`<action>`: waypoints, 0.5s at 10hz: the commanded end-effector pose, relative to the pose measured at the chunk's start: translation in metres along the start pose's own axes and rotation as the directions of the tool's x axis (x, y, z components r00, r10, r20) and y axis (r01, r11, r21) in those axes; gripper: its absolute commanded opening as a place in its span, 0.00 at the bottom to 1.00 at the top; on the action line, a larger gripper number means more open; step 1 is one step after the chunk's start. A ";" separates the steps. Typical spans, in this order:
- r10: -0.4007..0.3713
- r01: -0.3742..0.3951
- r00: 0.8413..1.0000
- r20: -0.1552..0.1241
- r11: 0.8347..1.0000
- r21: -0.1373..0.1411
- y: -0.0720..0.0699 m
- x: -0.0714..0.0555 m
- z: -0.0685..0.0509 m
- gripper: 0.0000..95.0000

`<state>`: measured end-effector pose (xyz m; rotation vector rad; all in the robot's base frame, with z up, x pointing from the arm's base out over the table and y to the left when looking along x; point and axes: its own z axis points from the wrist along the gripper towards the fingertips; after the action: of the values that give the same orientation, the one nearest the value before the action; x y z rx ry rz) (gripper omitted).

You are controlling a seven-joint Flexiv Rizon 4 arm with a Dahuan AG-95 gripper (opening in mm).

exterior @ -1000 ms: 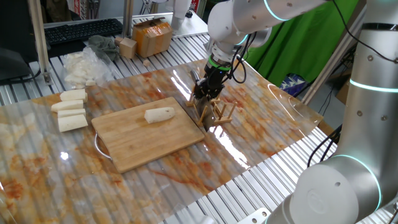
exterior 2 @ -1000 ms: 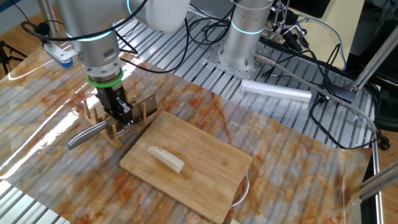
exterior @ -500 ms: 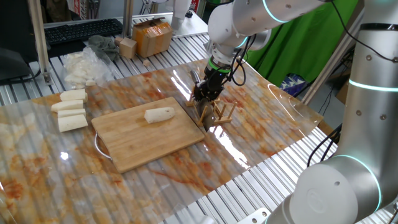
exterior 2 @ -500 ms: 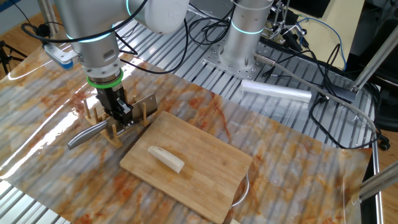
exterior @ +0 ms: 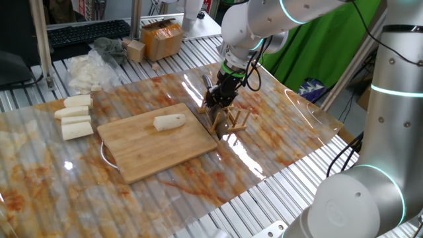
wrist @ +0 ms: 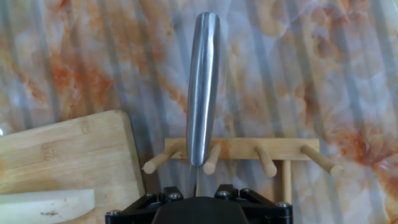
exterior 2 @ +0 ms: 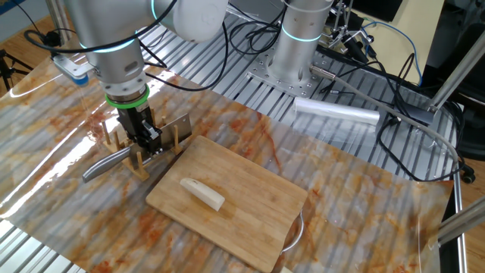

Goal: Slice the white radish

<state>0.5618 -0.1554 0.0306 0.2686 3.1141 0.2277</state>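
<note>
My hand (exterior 2: 145,139) points straight down over the wooden knife rack (exterior: 228,122), which stands on the desk (exterior: 277,125) just beside the short edge of the cutting board (exterior: 158,142). A knife (wrist: 202,87) rests in the rack, its steel handle running away from the camera in the hand view, lodged between two of the pegs. The fingers straddle the knife near where handle meets blade, partly parted; whether they already press on it I cannot tell, since the hand view cuts the fingertips off at its lower edge and both fixed views show them at the knife but too small to judge.

The white radish (exterior: 170,121) is a cut piece lying near the middle of the board. In the hand view it shows at lower left (wrist: 46,206), so it sits off to that side of the hand, with the board's edge between. Its long axis runs roughly along the board's length, tapered end towards the rack. I judge the knife must come up clear of the pegs, then cross over the board and turn its blade square to that axis.

The blade itself shows in good part beyond the hand in the fixed views.
</note>
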 end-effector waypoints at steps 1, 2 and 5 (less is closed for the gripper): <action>-0.001 0.001 1.000 -0.001 1.000 -0.001 0.000 0.000 0.001 0.40; -0.003 0.003 1.000 -0.001 1.000 -0.002 0.000 0.000 0.001 0.20; -0.010 0.010 1.000 -0.002 1.000 -0.014 0.001 0.000 0.002 0.00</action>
<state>0.5620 -0.1541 0.0306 0.2520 3.1144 0.2524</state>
